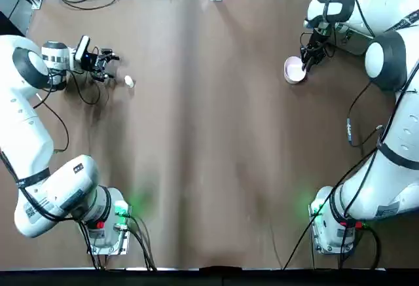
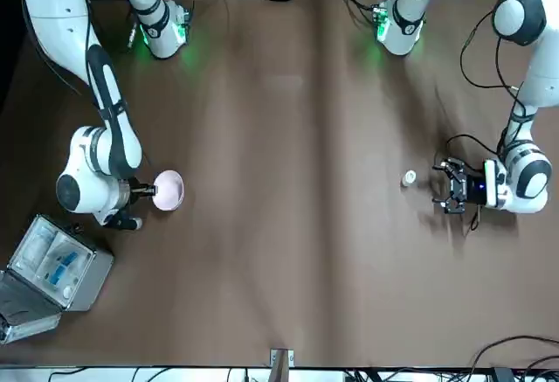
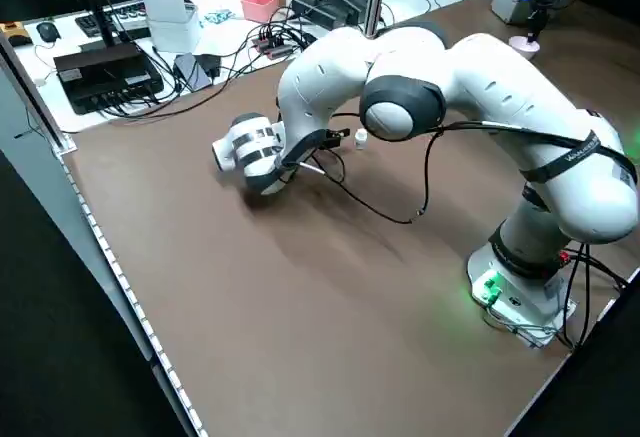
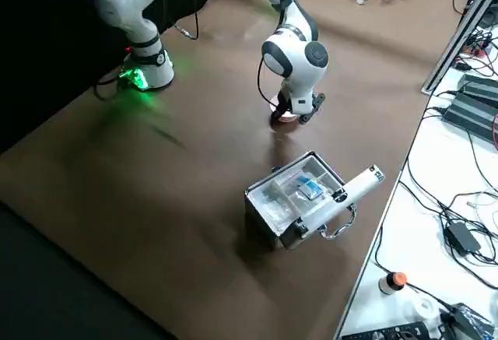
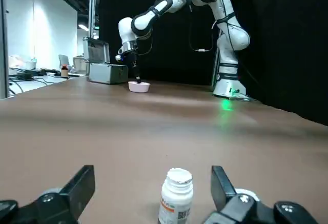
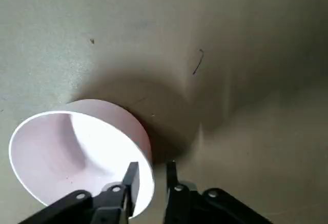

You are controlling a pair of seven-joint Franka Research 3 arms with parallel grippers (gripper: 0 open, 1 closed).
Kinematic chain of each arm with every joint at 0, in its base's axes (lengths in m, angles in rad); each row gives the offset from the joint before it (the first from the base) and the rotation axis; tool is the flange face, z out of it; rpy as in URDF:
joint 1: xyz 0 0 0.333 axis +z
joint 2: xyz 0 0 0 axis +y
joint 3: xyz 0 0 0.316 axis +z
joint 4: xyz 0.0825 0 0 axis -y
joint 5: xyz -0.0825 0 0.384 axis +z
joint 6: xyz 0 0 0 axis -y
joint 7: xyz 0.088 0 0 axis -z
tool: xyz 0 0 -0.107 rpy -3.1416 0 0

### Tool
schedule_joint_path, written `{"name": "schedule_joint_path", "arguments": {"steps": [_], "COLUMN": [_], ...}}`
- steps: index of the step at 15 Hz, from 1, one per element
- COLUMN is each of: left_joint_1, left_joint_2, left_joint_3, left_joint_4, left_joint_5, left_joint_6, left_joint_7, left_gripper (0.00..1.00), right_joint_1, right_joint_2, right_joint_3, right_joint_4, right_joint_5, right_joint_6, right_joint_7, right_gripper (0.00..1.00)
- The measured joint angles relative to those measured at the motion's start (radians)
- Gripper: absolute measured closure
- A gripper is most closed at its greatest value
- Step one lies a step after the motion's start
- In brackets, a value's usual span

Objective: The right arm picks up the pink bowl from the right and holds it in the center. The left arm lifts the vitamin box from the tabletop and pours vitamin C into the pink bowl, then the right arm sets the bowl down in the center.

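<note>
Fingers (image 6: 130, 180) of the right gripper (image 6: 150, 175) pinch the rim of the pink bowl (image 6: 77, 155) at the table's (image 1: 209, 135) right side (bowl tilted), while the left gripper (image 5: 151, 188), fingers spread wide, flanks the upright vitamin box (image 5: 176, 196) without touching it on the far left.

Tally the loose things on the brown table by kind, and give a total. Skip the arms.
Bowls: 1, the pink bowl
Bottles: 1, the small white vitamin bottle
Cases: 1, the open grey case
Total: 3
</note>
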Motion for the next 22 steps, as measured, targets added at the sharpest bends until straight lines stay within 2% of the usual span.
{"name": "schedule_joint_path", "arguments": {"steps": [1,3,4,5,7,10,14,17,22], "left_joint_1": [-0.017,-0.027,-0.029,-0.029,-0.033,-0.044,-0.066,-0.075,-0.107], "left_joint_2": [0.01,0.022,0.029,0.038,0.054,0.069,0.069,0.069,0.069], "left_joint_3": [0.0,0.0,0.0,0.0,0.0,0.0,0.0,0.0,0.0], "left_joint_4": [0.001,0.0,0.0,0.0,0.0,0.0,0.002,0.002,0.002], "left_joint_5": [0.013,0.051,0.061,0.065,0.068,0.068,0.069,0.069,0.077], "left_joint_6": [0.001,0.015,0.023,0.028,0.037,0.043,0.045,0.055,0.074], "left_joint_7": [0.0,0.004,0.018,0.034,0.072,0.117,0.121,0.145,0.224], "left_gripper": [0.0,0.0,0.0,0.0,0.0,0.0,0.0,0.0,0.0], "right_joint_1": [0.003,0.003,0.003,0.003,0.003,0.009,0.095,0.149,0.211], "right_joint_2": [0.001,0.002,0.002,0.002,0.002,0.002,0.001,0.001,-0.001], "right_joint_3": [0.0,0.0,0.0,0.0,0.0,0.0,0.002,0.003,0.004], "right_joint_4": [0.0,0.0,0.0,0.0,0.001,0.003,0.047,0.122,0.275], "right_joint_5": [0.0,0.0,0.0,0.0,0.002,0.003,0.003,0.003,0.005], "right_joint_6": [0.001,0.001,0.001,0.001,0.0,-0.008,-0.032,-0.135,-0.332], "right_joint_7": [0.001,0.002,0.002,0.002,0.003,0.065,0.339,0.5,0.876], "right_gripper": [0.78,0.82,0.9,0.9,0.98,0.98,0.98,0.98,0.98]}}
